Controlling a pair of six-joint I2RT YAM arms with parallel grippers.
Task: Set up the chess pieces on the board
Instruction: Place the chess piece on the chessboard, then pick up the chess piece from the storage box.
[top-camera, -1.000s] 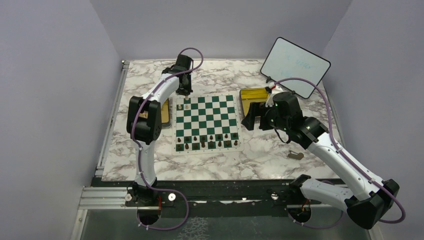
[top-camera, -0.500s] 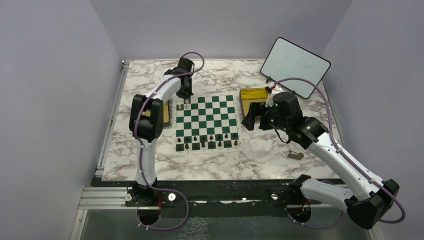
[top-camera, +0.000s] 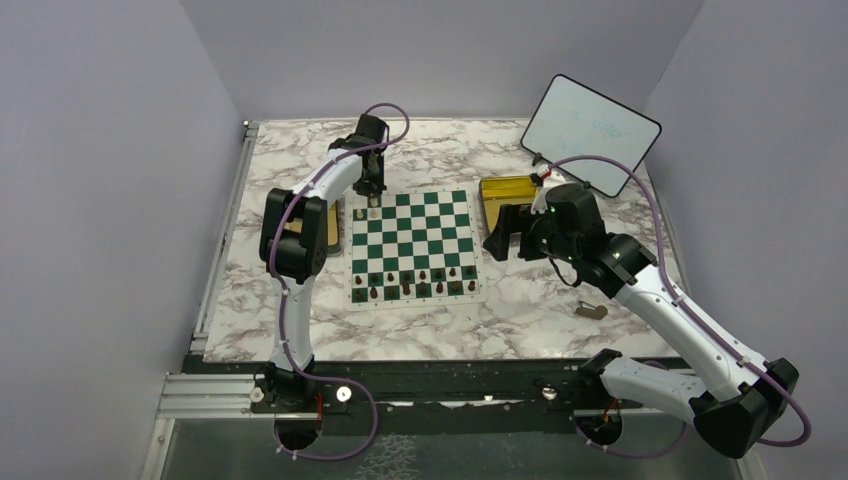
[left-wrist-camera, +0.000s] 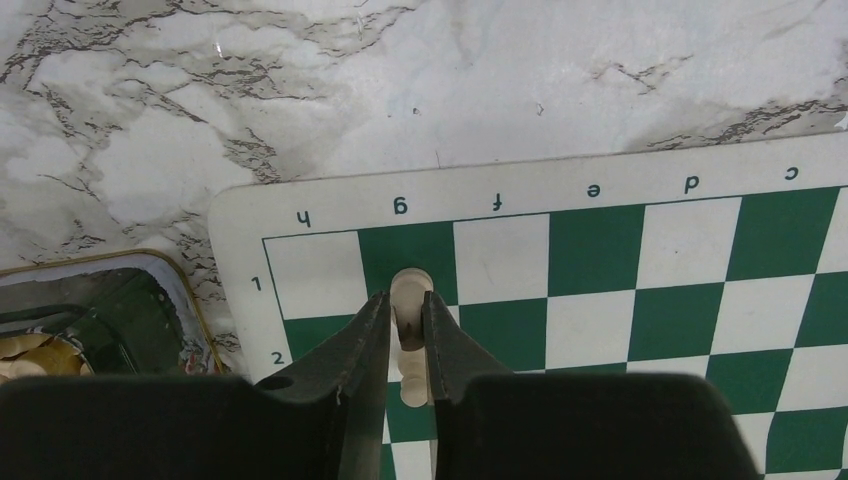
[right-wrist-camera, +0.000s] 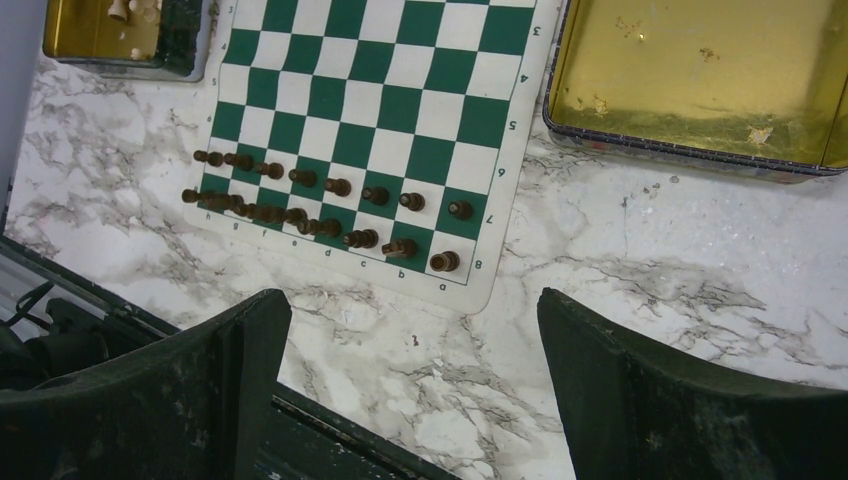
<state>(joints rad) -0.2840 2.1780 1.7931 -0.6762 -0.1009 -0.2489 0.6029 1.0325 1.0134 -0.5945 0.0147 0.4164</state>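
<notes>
The board (top-camera: 430, 232) is a green and white mat mid-table. Dark brown chess pieces (top-camera: 420, 281) fill its two near rows and also show in the right wrist view (right-wrist-camera: 330, 187). My left gripper (top-camera: 372, 188) is at the far left corner. In the left wrist view, the left gripper (left-wrist-camera: 405, 297) has its narrow jaws close on either side of a cream piece (left-wrist-camera: 411, 284) standing upright on the g1 square. Whether they still press it does not show. Another cream piece (top-camera: 359, 214) stands nearby. My right gripper (right-wrist-camera: 410, 300) (top-camera: 500, 240) hangs wide open and holds nothing, right of the board.
A gold tray (top-camera: 505, 192) lies at the board's far right, seen bare in the right wrist view (right-wrist-camera: 700, 80). Another tray (left-wrist-camera: 100, 300) with cream pieces lies left of the board. A whiteboard (top-camera: 590, 130) leans at the back right. A small grey object (top-camera: 592, 311) lies on the marble.
My left arm has lowered slightly and its gripper has settled over the board's far left corner with the cream piece. The right arm has not moved.
</notes>
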